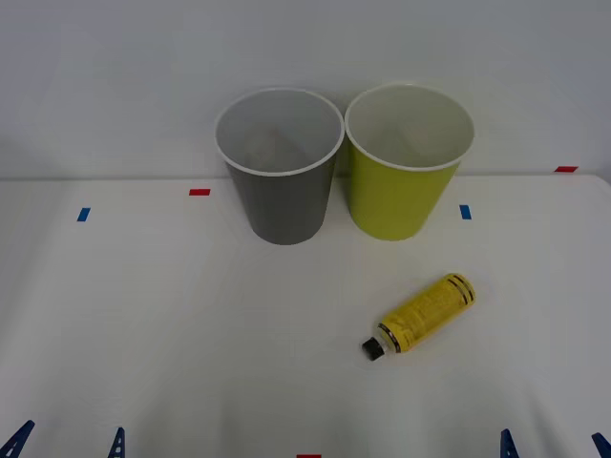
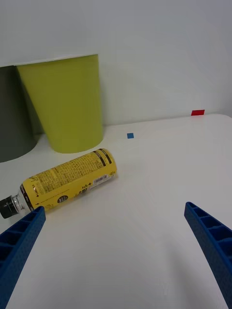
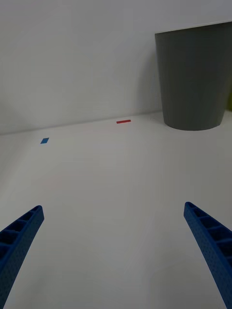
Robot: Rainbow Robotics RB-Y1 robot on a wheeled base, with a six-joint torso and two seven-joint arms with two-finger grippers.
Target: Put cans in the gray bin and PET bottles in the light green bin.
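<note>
Nothing is sorted yet: the PET bottle [image 1: 424,313] lies on its side on the bench [image 1: 143,315] before the light green bin [image 1: 396,196], the gray bin [image 1: 282,200] beside it, and my right tool [image 2: 113,227] and left tool [image 3: 113,227] both wait spread wide, holding nothing.

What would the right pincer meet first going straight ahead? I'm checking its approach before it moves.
Probably nothing on the white table: the open right pincer points past the lying yellow-labelled plastic bottle; depth is unclear.
</note>
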